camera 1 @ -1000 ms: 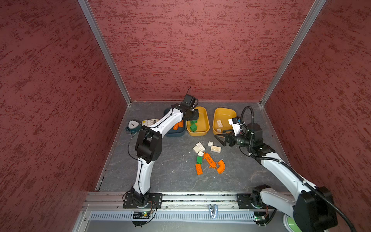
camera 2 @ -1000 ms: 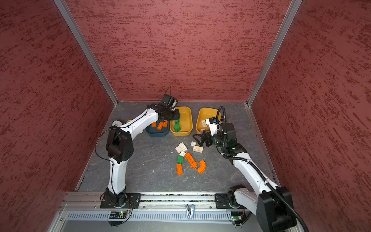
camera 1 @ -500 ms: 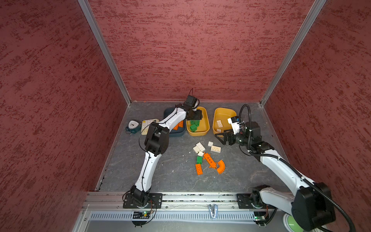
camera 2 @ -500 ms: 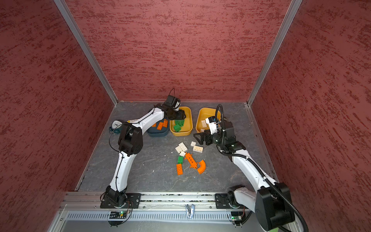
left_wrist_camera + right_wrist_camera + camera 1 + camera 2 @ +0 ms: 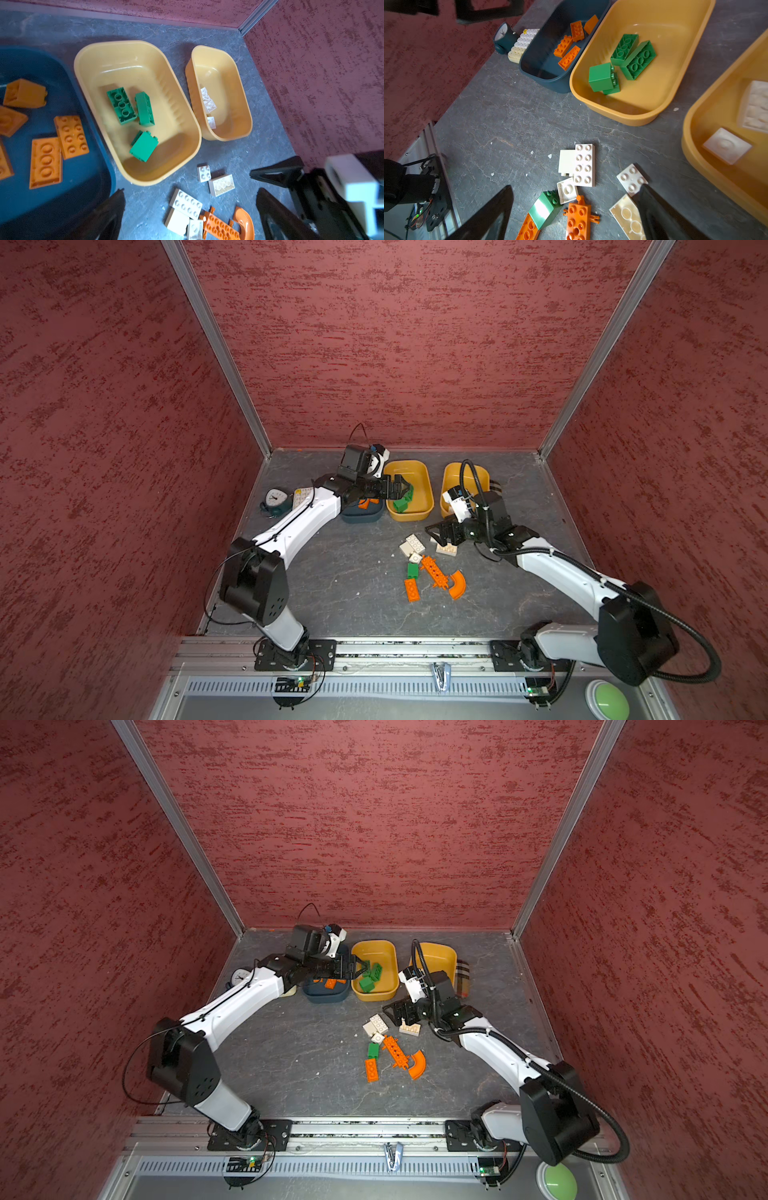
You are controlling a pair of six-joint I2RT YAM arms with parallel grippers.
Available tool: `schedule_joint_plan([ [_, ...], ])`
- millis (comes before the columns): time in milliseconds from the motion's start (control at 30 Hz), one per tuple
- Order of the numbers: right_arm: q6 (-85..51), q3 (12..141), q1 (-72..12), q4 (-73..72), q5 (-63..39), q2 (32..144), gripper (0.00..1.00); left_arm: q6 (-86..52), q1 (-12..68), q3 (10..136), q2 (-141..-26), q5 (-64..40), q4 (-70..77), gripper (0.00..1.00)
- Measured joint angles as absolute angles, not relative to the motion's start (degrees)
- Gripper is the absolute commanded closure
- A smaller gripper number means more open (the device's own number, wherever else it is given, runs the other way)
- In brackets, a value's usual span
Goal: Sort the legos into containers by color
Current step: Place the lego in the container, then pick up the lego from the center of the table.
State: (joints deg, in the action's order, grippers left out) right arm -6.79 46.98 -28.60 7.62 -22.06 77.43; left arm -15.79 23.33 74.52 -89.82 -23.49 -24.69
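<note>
Three containers stand in a row at the back: a teal tub (image 5: pixel 361 515) with orange legos (image 5: pixel 71 136), a middle yellow tub (image 5: pixel 409 472) with three green bricks (image 5: pixel 143 146), and a right yellow tub (image 5: pixel 457 477) with white pieces (image 5: pixel 208 100). My left gripper (image 5: pixel 399 489) hangs open and empty over the middle tub's near-left rim. Loose on the table lie white bricks (image 5: pixel 414 543), a cream brick (image 5: pixel 445 549), a green brick (image 5: pixel 412 570), a long holed orange piece (image 5: pixel 434 572), an orange arc (image 5: pixel 457 584) and an orange brick (image 5: pixel 411 589). My right gripper (image 5: pixel 436 531) is open, still high above the table.
A teal clock (image 5: pixel 274 499) and a cream calculator (image 5: pixel 302 497) sit left of the teal tub. A plaid item (image 5: pixel 463 977) lies beside the right yellow tub. Red walls close three sides. A green button (image 5: pixel 606 699) is at the front right.
My left gripper has gone from shut to open over the middle yellow tub, and a green brick now lies in it. My right gripper has shifted left toward the loose pile.
</note>
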Motion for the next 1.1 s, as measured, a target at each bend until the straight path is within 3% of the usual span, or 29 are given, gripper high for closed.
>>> schedule_joint_plan([
  [267,-4.4,51.9,-36.3,8.5,-11.7,90.6,0.17,-18.5,18.6,62.2,-81.8,-30.0,-23.4,0.01],
  [500,-3.0,54.7,-38.5,9.9,-5.0,98.8,0.29,-19.7,16.2,59.0,-77.4,-33.6,-22.7,0.01],
  [667,-2.4,56.7,-38.6,10.6,-2.3,102.0,0.42,-19.7,15.4,58.4,-77.3,-34.7,-22.6,0.01],
  [967,-1.8,58.0,-38.8,12.7,-0.5,104.4,0.49,-19.6,15.4,58.2,-77.3,-34.9,-22.7,0.01],
  [1100,-1.3,59.6,-38.9,13.2,0.3,105.6,0.62,-19.4,15.4,58.2,-77.5,-34.9,-22.7,0.01],
])
